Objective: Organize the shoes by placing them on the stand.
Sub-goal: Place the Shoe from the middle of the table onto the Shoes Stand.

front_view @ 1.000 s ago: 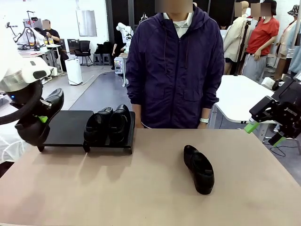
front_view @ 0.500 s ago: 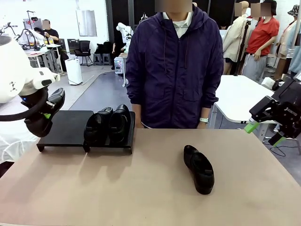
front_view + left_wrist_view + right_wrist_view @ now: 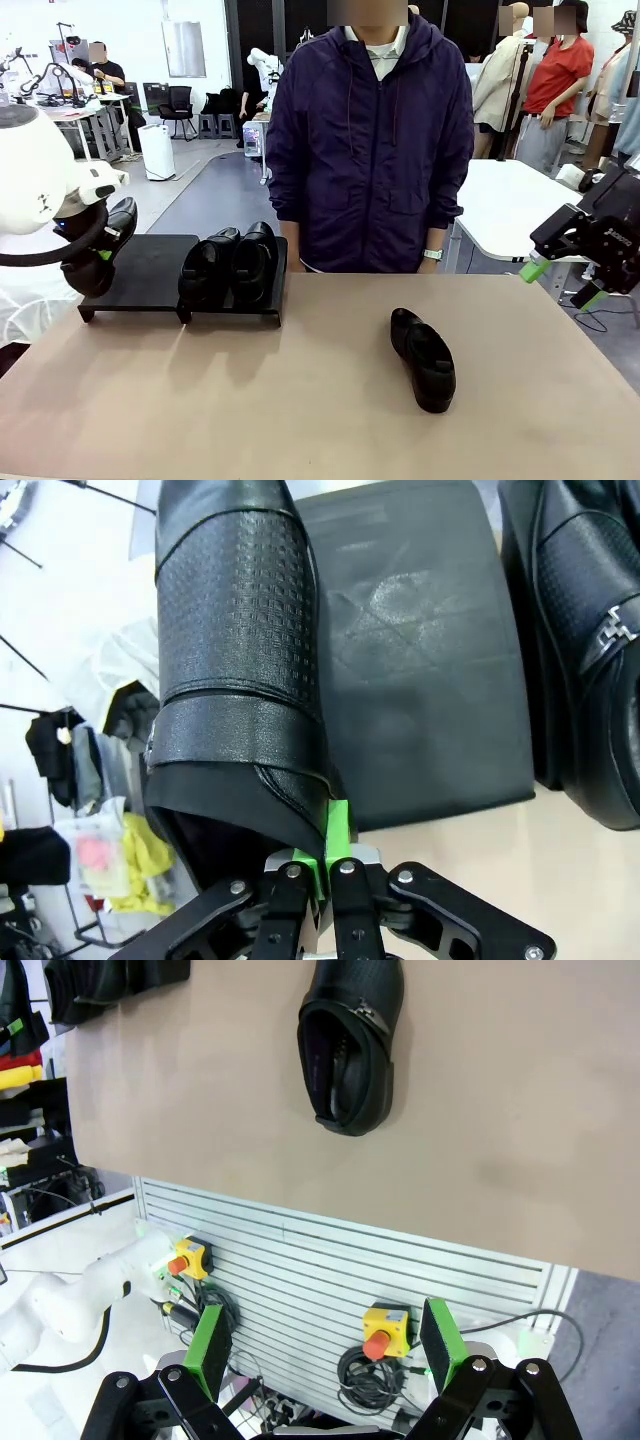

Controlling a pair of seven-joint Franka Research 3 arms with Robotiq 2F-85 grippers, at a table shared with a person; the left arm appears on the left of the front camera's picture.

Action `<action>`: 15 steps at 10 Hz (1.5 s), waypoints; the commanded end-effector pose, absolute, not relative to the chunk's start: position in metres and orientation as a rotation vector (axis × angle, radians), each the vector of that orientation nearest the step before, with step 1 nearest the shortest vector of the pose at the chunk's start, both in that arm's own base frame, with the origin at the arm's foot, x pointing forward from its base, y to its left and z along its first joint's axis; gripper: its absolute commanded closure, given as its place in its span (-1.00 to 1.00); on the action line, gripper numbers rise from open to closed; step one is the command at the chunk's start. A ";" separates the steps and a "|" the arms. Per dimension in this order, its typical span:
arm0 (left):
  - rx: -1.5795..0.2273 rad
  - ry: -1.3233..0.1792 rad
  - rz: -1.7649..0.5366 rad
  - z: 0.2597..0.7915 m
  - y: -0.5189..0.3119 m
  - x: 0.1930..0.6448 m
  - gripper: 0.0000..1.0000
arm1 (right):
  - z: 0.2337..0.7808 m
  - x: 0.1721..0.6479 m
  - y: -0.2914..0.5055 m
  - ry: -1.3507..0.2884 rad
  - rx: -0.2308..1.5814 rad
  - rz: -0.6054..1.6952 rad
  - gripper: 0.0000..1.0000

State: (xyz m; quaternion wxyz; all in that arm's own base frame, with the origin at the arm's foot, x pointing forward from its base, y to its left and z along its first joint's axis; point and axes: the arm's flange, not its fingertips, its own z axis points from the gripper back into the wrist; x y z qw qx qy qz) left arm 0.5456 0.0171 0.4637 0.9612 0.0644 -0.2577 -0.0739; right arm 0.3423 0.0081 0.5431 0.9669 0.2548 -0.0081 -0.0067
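Observation:
My left gripper [image 3: 97, 256] is shut on the rim of a glossy black shoe [image 3: 117, 222], holding it in the air over the left end of the black stand [image 3: 150, 272]. In the left wrist view the green pads [image 3: 338, 830] pinch the heel rim of this shoe [image 3: 240, 650] beside the stand's bare surface [image 3: 420, 670]. Two shoes [image 3: 208, 266] [image 3: 256, 258] sit side by side on the stand's right half; one of them [image 3: 585, 650] shows in the left wrist view. Another shoe [image 3: 424, 358] [image 3: 350, 1045] lies on the tan table. My right gripper [image 3: 561, 284] [image 3: 325, 1345] hangs open off the table's right edge.
A person in a purple jacket [image 3: 372, 140] stands at the far side, hands not on the table. A white table [image 3: 510, 205] stands behind at the right. Two emergency-stop boxes [image 3: 385, 1325] sit on the slatted panel below the table's near edge.
The left arm has swung down and slightly right, carrying the held shoe closer to the stand's left end. The right arm and the other shoes have not moved.

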 end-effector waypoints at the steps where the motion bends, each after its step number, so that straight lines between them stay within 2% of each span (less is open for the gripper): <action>1: 0.125 -0.598 -0.147 0.466 0.016 0.554 1.00 | 0.547 0.344 0.009 -0.016 0.521 -0.006 -1.00; 6: 0.123 -0.601 -0.159 0.451 0.012 0.563 1.00 | 0.547 0.344 0.009 -0.016 0.521 -0.006 -1.00; 7: 0.064 -0.573 -0.175 0.450 0.012 0.563 1.00 | 0.547 0.344 0.009 -0.016 0.521 -0.006 -1.00; 9: 0.057 -0.559 -0.160 0.451 0.013 0.564 1.00 | 0.547 0.344 0.009 -0.016 0.521 -0.006 -1.00; 15: 0.122 -0.554 -0.141 0.456 0.017 0.564 1.00 | 0.547 0.344 0.009 -0.016 0.521 -0.006 -1.00</action>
